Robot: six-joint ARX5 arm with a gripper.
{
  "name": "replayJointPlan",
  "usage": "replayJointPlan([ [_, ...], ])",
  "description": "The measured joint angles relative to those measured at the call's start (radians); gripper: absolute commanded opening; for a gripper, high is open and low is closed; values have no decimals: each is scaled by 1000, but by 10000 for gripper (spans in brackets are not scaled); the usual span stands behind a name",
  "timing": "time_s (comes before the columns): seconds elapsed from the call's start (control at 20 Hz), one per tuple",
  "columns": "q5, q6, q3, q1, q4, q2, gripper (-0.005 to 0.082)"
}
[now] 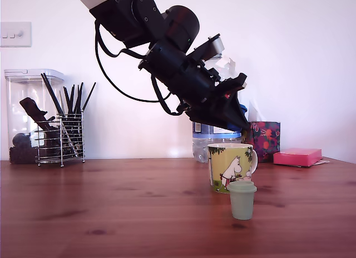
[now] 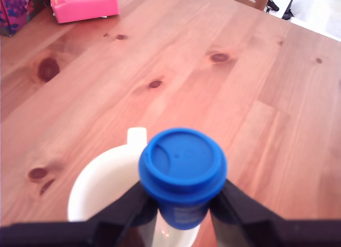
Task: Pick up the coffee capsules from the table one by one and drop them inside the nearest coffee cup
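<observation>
Nearest the exterior camera stands the pale green capsule (image 1: pixel 242 199), upright on the table (image 1: pixel 111 213) with its wider rim on top, just in front of the coffee cup (image 1: pixel 231 167) and overlapping its lower edge in that view; whether the two touch I cannot tell. Above the cup hangs the gripper (image 2: pixel 184 204), its dark fingers (image 2: pixel 133 204) clamped on either side of the blue capsule (image 2: pixel 183 175), which the wrist view shows held rim-up directly over the cup's mouth (image 2: pixel 104 186). What can be seen of the cup's pale interior looks bare, though the capsule and fingers hide much of it. Behind the cup in the exterior view is a clear water bottle (image 1: pixel 214 144), partly hidden by the arm. Toward the exterior view's right lie a patterned box (image 1: pixel 266 138) and a flat pink box (image 1: pixel 297 156). At the exterior view's left a clear lidded canister (image 1: pixel 25 116) holds dark contents, and a wire caddy (image 1: pixel 61 138) beside it holds black utensils.
</observation>
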Motion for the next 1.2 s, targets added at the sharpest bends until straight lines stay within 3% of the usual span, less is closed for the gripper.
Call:
replayJointPlan([
  [0.3,-60,0,0,5,0,0,136],
  [0.45,-83,1,0,5,0,0,241],
  [0.6,-136,1,0,5,1,0,416],
  [0.7,-143,1,0,5,1,0,495],
  [1.2,-144,15,0,6,3,0,509],
])
